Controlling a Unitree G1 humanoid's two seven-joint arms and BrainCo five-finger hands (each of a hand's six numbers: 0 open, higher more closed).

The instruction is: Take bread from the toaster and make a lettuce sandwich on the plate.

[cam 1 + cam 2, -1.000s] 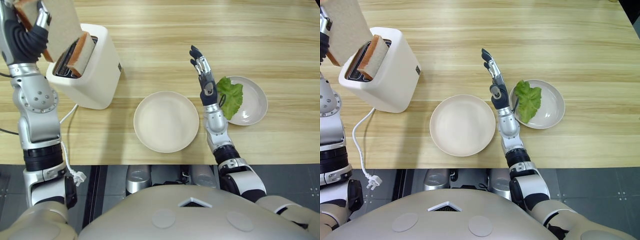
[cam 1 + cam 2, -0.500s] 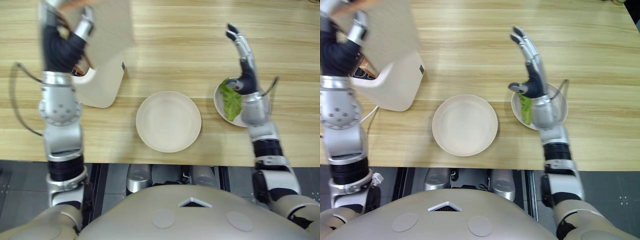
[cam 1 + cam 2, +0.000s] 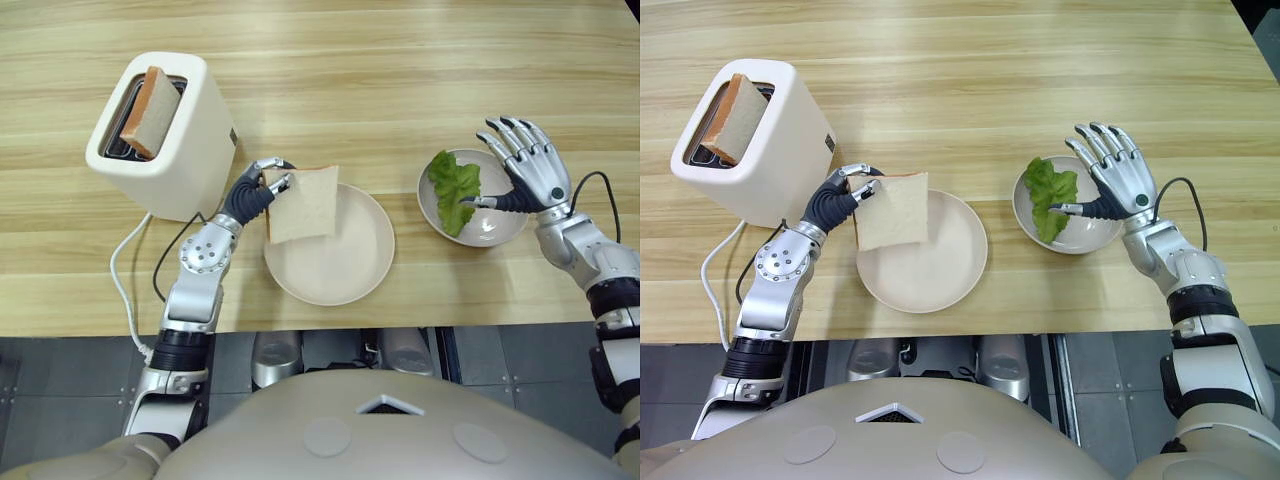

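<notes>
The bread (image 3: 302,203), pinched at its corner by the left hand (image 3: 250,198), hangs over the plate's (image 3: 345,268) left rim. I'd lower it flat toward the plate's middle before letting go, so it cannot tip off the edge. 1 spare slice (image 3: 150,98) stands in the toaster (image 3: 195,140), the right hand (image 3: 530,170), spread wide and empty, hovers by the lettuce (image 3: 452,185) in its bowl (image 3: 497,218), and no writing is readable.

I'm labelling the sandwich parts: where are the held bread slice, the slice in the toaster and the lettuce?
held bread slice (image 3: 305,205), left eye view, middle of its pale face.
toaster slice (image 3: 146,100), left eye view, its upper exposed face.
lettuce (image 3: 455,183), left eye view, middle of the leaf.
</notes>
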